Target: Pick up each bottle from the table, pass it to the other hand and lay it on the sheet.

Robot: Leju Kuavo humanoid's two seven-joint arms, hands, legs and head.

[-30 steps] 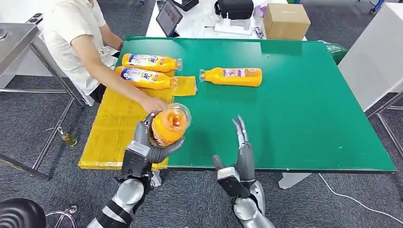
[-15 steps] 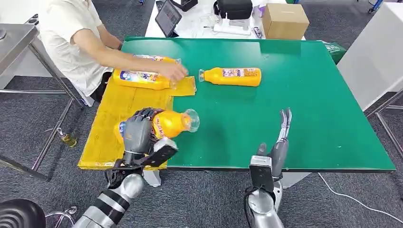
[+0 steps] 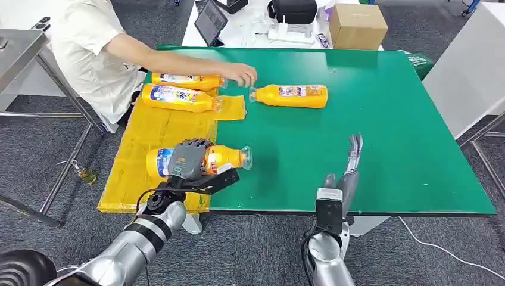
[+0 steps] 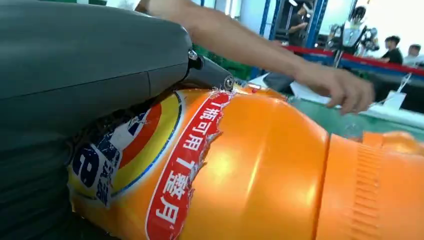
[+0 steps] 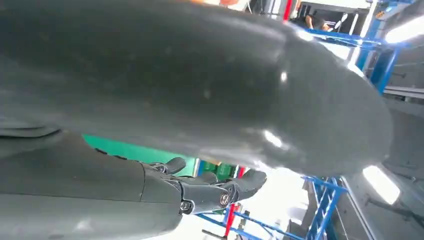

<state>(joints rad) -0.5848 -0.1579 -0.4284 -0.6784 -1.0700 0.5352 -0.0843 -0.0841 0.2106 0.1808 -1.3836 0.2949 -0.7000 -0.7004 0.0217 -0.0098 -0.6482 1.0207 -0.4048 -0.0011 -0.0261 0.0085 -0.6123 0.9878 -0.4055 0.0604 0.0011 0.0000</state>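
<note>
My left hand point(image 3: 189, 162) grips an orange bottle point(image 3: 223, 158) that lies on its side across the yellow sheet point(image 3: 143, 149) and the green table point(image 3: 369, 119), cap pointing right. The left wrist view has the same bottle point(image 4: 260, 170) close up under my grey thumb point(image 4: 100, 60). Two more orange bottles point(image 3: 178, 97) point(image 3: 187, 79) lie on the sheet at the far end. Another bottle point(image 3: 292, 95) lies on the bare table beyond. My right hand point(image 3: 344, 179) stands at the near table edge, fingers up and apart, holding nothing.
A person in a white shirt point(image 3: 89, 47) sits at the far left, arm stretched over the table, hand point(image 3: 241, 73) near the farthest bottle's cap. A cardboard box point(image 3: 357, 25), a tablet point(image 3: 211, 22) and a black bag point(image 3: 293, 11) stand on the white table behind.
My left hand has lowered the bottle from upright to lying across the sheet's edge. My right hand drew back to the right. The person's hand moved from the sheet's middle to the far bottles.
</note>
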